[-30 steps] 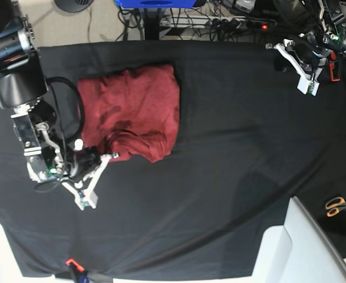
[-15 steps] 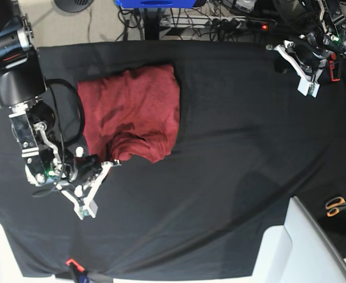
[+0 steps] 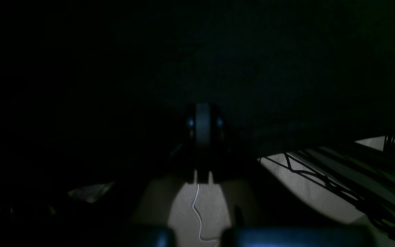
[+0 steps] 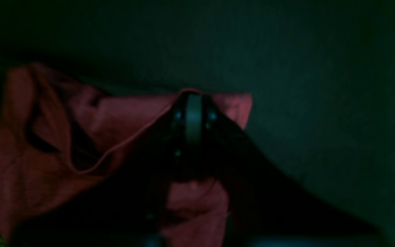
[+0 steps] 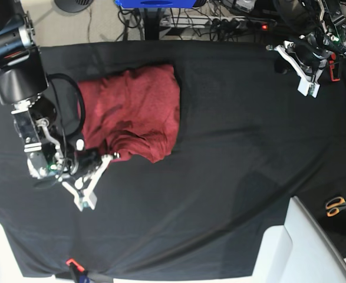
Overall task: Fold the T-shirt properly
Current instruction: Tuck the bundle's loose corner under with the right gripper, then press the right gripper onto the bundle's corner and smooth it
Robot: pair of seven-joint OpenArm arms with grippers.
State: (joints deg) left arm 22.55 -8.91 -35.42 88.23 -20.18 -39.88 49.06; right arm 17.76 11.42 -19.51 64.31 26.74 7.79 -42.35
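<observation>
The brick-red T-shirt (image 5: 134,109) lies folded into a rough rectangle on the black cloth at the back left, with its front edge bunched. My right gripper (image 5: 109,157) is at the shirt's front left corner and is shut on its edge. In the right wrist view the gripper (image 4: 194,103) has the red fabric (image 4: 122,120) draped around its tip. My left gripper (image 5: 277,48) is shut and empty at the far right corner, well away from the shirt. In the dark left wrist view it (image 3: 201,116) hangs over the table edge.
The black cloth (image 5: 237,147) covers the whole table. Orange-handled scissors (image 5: 338,205) lie at the right edge. A white box-like object (image 5: 296,247) stands at the front right. Cables and a power strip (image 5: 243,23) lie beyond the back edge.
My right gripper dipped toward the front left, then came back toward the shirt, and the held corner moved with it. The left arm has barely moved.
</observation>
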